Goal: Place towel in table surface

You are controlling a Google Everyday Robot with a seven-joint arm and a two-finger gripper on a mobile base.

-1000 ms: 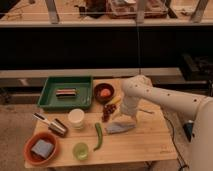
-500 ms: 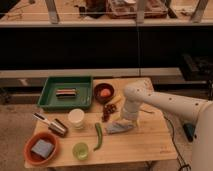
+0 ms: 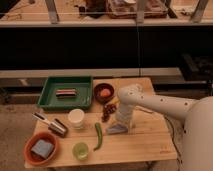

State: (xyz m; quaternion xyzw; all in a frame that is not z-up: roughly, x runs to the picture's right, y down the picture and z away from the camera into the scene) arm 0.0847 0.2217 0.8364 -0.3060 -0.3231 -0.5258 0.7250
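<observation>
A pale grey-white towel (image 3: pixel 118 129) lies crumpled on the wooden table (image 3: pixel 145 140), right of centre. My white arm reaches in from the right and bends down over it. The gripper (image 3: pixel 121 121) points straight down onto the towel's top, right at the cloth. The towel's lower edge rests on the table surface.
A green tray (image 3: pixel 50 97) with a bar sits at the back left. A dark bowl with an orange fruit (image 3: pixel 104 93), a white cup (image 3: pixel 76 118), a green chilli (image 3: pixel 98 136), a green cup (image 3: pixel 80 150), an orange bowl holding a blue sponge (image 3: pixel 41 148), and a silver can (image 3: pixel 58 127) surround it.
The arm has swung a little to the left and lowered, bringing the gripper down onto the towel.
</observation>
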